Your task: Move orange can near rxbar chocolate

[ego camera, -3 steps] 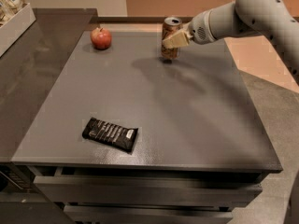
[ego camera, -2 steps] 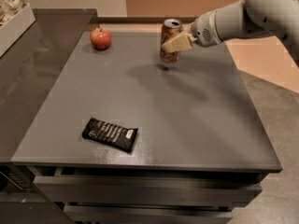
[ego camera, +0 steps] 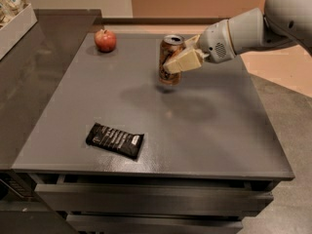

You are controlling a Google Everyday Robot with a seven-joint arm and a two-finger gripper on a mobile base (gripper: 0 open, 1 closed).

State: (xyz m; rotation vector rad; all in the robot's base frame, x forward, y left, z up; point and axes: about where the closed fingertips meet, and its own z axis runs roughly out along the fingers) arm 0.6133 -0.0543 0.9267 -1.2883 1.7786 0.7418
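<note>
Tool (ego camera: 172,58) around upright orange can (ego camera: 169,77)

Gripper: the gripper (ego camera: 175,58) is over the far middle of the table (ego camera: 229,140), clamped on the orange can (ego camera: 169,67), which appears to hang just off the surface.
Arm: the arm (ego camera: 243,30) reaches in from the far right and fills the air over that corner.
Middle stretch: bare tabletop between the can and the rxbar chocolate (ego camera: 114,140); nothing stands there.
Around the bar: open on its left, right and far sides; the table's front edge is near.
Red apple (ego camera: 105,40): far left corner, well apart from both the can and the bar.
Left flank: a dark counter (ego camera: 34,82) adjoins the table, with a white box (ego camera: 17,26) at its far end.
</note>
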